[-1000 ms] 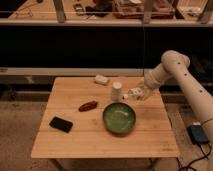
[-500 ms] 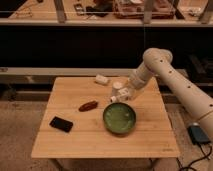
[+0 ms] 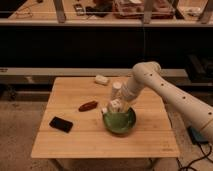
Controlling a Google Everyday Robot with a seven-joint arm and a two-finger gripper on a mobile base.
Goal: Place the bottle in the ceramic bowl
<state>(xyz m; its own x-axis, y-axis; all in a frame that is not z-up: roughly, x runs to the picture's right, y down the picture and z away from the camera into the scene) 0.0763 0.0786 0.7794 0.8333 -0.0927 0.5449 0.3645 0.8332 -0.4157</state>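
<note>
The green ceramic bowl (image 3: 120,123) sits on the wooden table (image 3: 75,142), right of centre. My gripper (image 3: 115,106) hangs just above the bowl's far left rim, on the white arm that reaches in from the right. It is shut on the bottle (image 3: 106,110), a small pale thing whose white end sticks out to the left over the rim. Most of the bottle is hidden by the fingers.
A white upturned cup (image 3: 117,88) stands just behind the gripper. A whitish block (image 3: 101,79) lies near the table's far edge. A red-brown object (image 3: 88,105) lies left of the bowl and a flat black object (image 3: 61,124) lies at the front left.
The arm has swung left and then down toward me, bringing the gripper from beside the cup to just above the bowl's far left rim.
</note>
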